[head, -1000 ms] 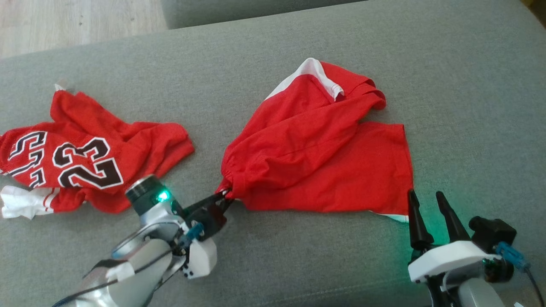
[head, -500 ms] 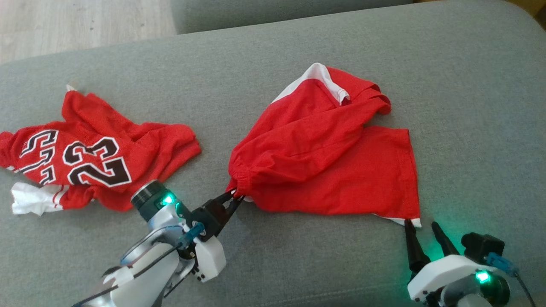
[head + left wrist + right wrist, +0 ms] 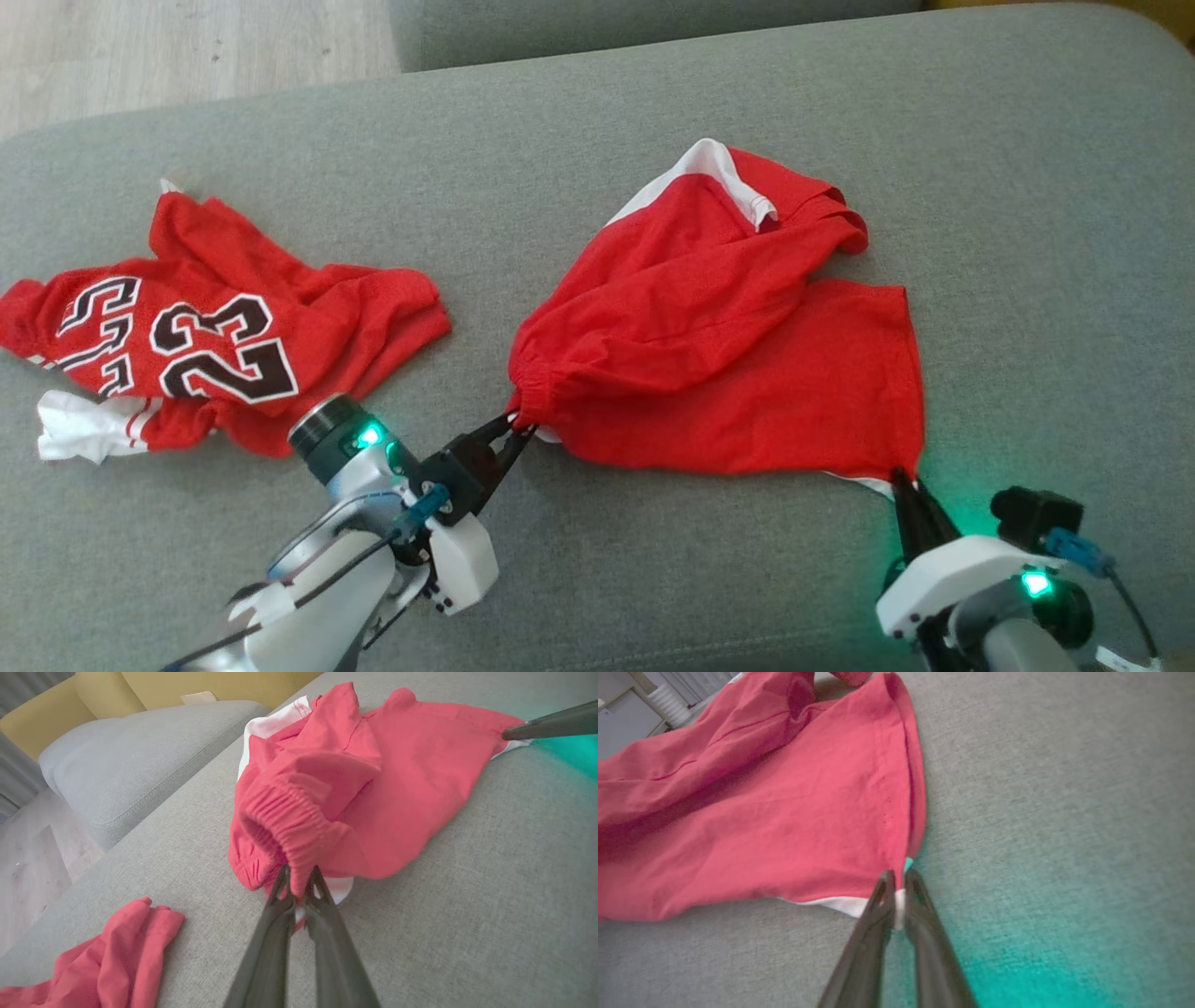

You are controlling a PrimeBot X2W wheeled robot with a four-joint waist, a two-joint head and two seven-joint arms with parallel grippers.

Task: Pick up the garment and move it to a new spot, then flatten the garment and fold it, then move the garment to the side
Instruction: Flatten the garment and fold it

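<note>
Lying bunched on the grey sofa cushion, right of centre, the red shorts are noted. At the near left end, the elastic waistband is pinched by the left gripper, fingers pressed together on gathered cloth. The near right corner, with its white hem, is between the fingers of the right gripper, still closing on the fabric. Cloth between the two grippers is wrinkled, an upper layer folded over. At the left, a red jersey numbered 23 is seen crumpled, apart from the shorts. Some wood floor is visible far left.
</note>
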